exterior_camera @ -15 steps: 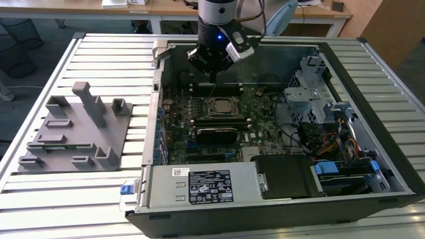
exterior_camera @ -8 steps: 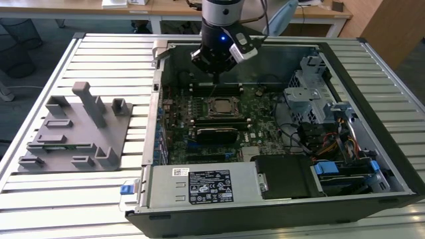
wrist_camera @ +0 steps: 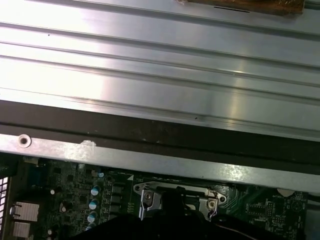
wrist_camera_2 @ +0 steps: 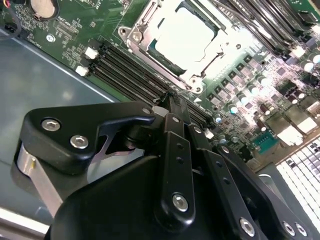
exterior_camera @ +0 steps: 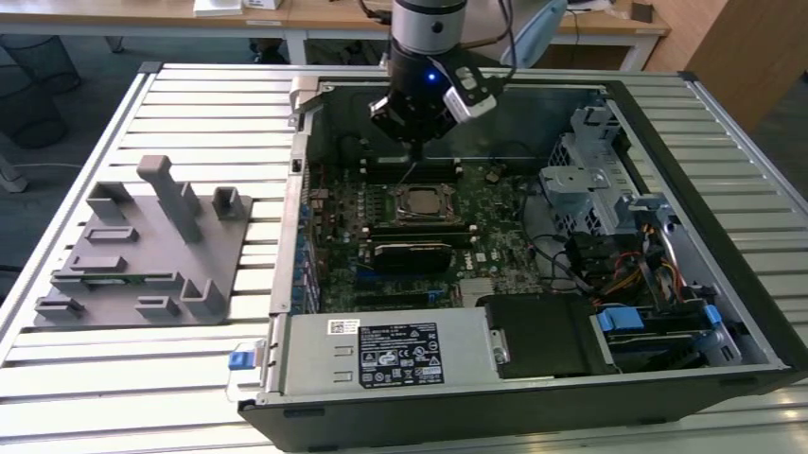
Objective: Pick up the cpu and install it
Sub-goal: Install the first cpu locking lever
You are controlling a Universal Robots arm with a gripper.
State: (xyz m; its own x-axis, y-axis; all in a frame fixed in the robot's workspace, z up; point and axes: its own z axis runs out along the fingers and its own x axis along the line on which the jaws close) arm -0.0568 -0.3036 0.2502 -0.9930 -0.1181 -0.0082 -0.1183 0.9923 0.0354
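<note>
Finding: the gripper (exterior_camera: 412, 161) hangs inside the open computer case (exterior_camera: 707, 189), directly above the motherboard (exterior_camera: 493, 203). In the second wrist view its fingers (wrist_camera_2: 176, 150) are drawn together into one narrow black tip, and nothing is visible between them. The cpu (wrist_camera_2: 184, 36) lies flat inside the socket frame (wrist_camera_2: 150, 47), its bright metal top facing up and level with the frame edges as far as the glare allows. In the exterior view the socket is at the centre of the board, at about six o'clock of the fingertip and just beside it, with a visible gap between tip and chip. The black heatsink block (exterior_camera: 411, 255) lies at six o'clock of the socket. The grey plastic fixture (exterior_camera: 139, 251) stands on the slatted table (exterior_camera: 189, 104), well apart at nine o'clock of the case, and no chip is visible on it. Assessment: the chip appears to be placed, so the step in hand looks like closing the socket's raised lever. To do it well, the chip has to sit square in the frame with no corner riding up. Any contact from the tip should come on the lever, not on the lid. The memory slots (wrist_camera_2: 125, 75) close beside the socket leave little room for lateral travel. Glare on the lid hides its edges, so the seating cannot be fully confirmed.
</note>
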